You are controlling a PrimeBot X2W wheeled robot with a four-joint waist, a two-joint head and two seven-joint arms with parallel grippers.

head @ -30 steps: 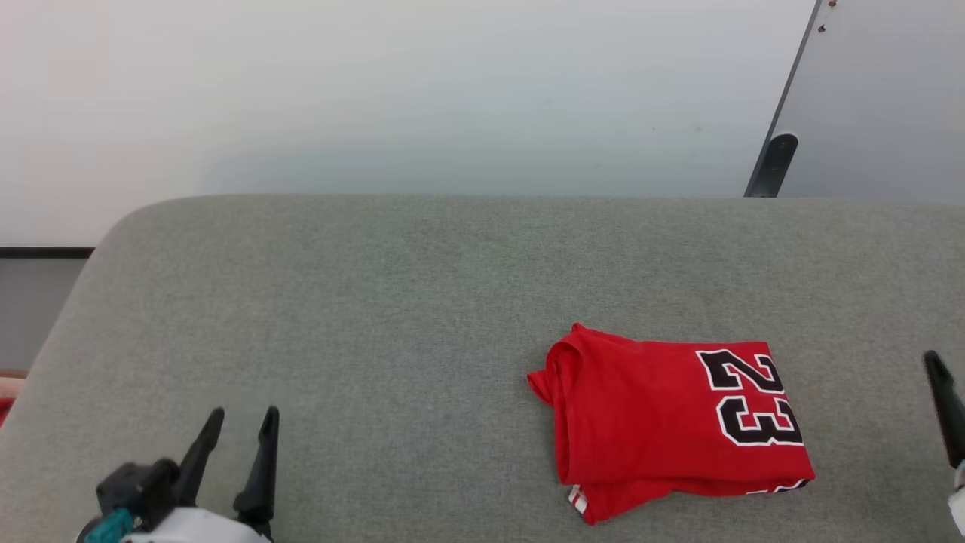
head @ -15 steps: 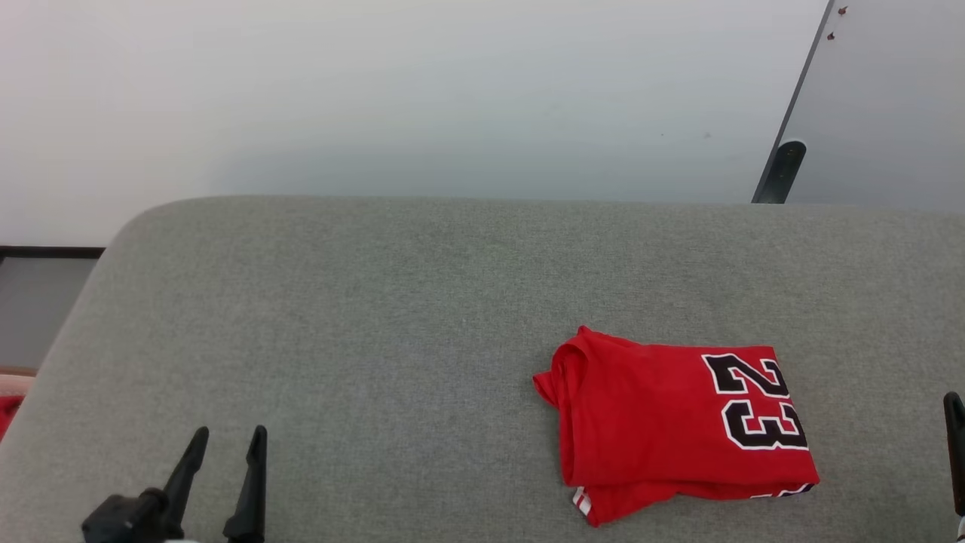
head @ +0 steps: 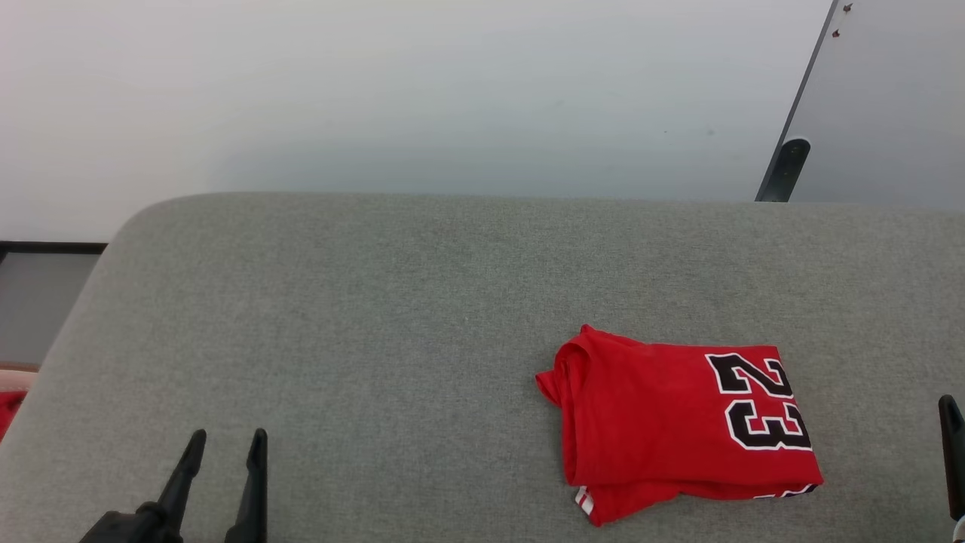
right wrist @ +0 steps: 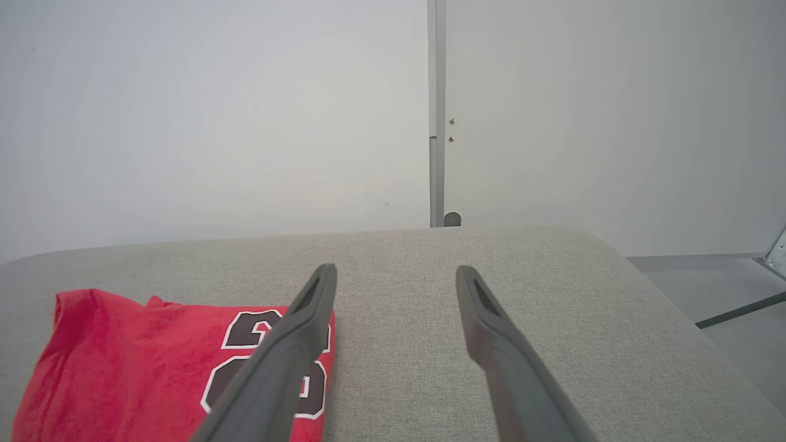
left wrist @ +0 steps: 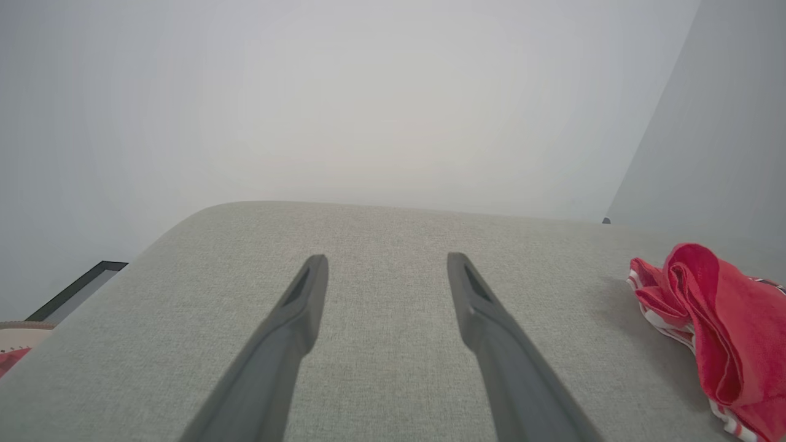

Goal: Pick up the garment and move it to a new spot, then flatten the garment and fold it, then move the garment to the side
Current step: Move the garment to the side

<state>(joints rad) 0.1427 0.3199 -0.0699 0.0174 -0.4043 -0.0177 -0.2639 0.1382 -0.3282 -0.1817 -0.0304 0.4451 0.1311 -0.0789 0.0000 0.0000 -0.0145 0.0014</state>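
The garment lies folded on the grey cushion, toward the robot's right side, with the black "23" facing up. The left wrist view shows its stacked fold edges and the red-white striped trim; the right wrist view shows a grey post on the wall behind. There is one garment and there are two grippers. The left gripper and the right gripper both stand wide and hold nothing. Compared with one second ago, both grippers sit lower in the head view, and the garment lies on the cushion as before.
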